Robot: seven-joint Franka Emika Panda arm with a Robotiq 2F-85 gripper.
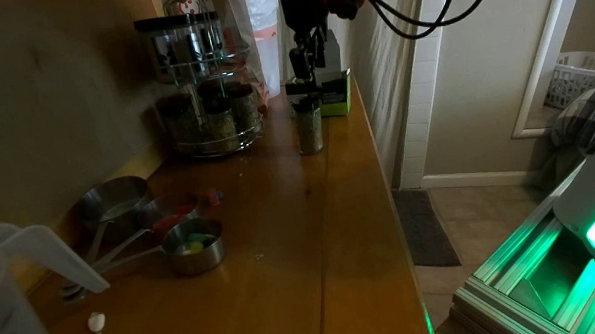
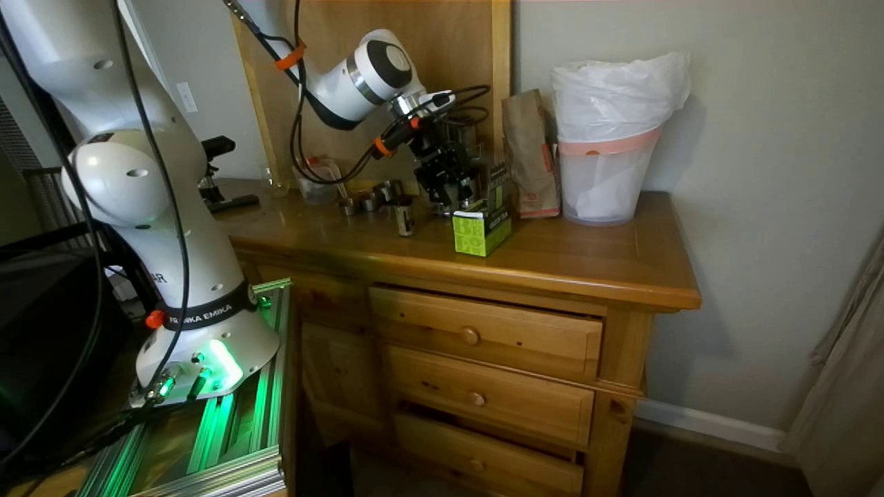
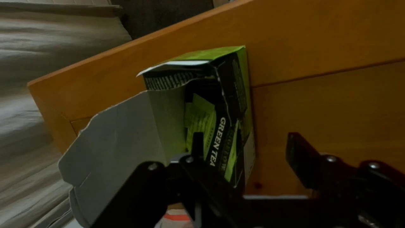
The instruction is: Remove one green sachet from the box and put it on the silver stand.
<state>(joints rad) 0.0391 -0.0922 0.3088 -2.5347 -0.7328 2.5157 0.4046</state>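
Observation:
The box (image 3: 234,79) stands open on the wooden top, its grey flap folded out. It is black and bright green, and also shows in both exterior views (image 1: 344,95) (image 2: 475,233). Inside it are green sachets (image 3: 202,115) and one black packet marked green tea. My gripper (image 3: 243,136) is open with nothing between its fingers. In the wrist view its left finger overlaps the box opening and its right finger is past the box side; the exact height is unclear. The silver stand (image 1: 218,153), a round wire rack with jars, is mostly hidden behind my gripper (image 2: 449,197) in an exterior view.
A small glass jar (image 1: 310,129) stands beside the box. Metal measuring cups (image 1: 196,255) and a plastic jug (image 1: 5,330) are along the wall side. A paper bag (image 2: 532,155) and a lined white bin (image 2: 608,152) stand behind the box. The counter edge (image 2: 552,276) runs close by it.

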